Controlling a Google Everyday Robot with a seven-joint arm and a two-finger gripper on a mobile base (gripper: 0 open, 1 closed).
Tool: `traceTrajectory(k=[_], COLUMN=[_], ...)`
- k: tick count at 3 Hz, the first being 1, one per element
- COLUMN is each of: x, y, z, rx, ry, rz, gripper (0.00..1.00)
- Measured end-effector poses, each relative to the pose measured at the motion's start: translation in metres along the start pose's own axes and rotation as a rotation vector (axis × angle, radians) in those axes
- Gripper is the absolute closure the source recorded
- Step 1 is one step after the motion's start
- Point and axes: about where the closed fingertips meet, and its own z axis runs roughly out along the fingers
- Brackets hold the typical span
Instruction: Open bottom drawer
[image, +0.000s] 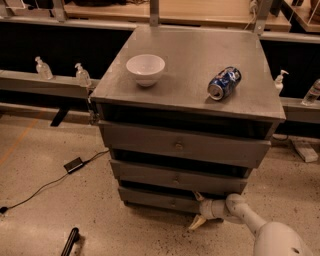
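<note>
Speckled floor (100, 220) ran under the cabinet (190, 75), its bottom drawer (160, 199) lowest on the near face. At the drawer's right end the gripper (198, 210) was spread open, straddling the front edge, probably to pull.

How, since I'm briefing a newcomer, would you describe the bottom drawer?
Find the grey cabinet with a white bowl and blue can on top. Its bottom drawer is the lowest of three stacked fronts, nearest the floor, with the gripper at its right end. It is slimmer and narrower than the two above.
</note>
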Motion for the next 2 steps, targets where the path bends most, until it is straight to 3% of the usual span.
traceTrajectory(k=[2], x=[-0.0021], y=[0.0030], z=[-0.0005], rx=[-0.012], ry=[-0.001], rz=[0.008], gripper=[0.00])
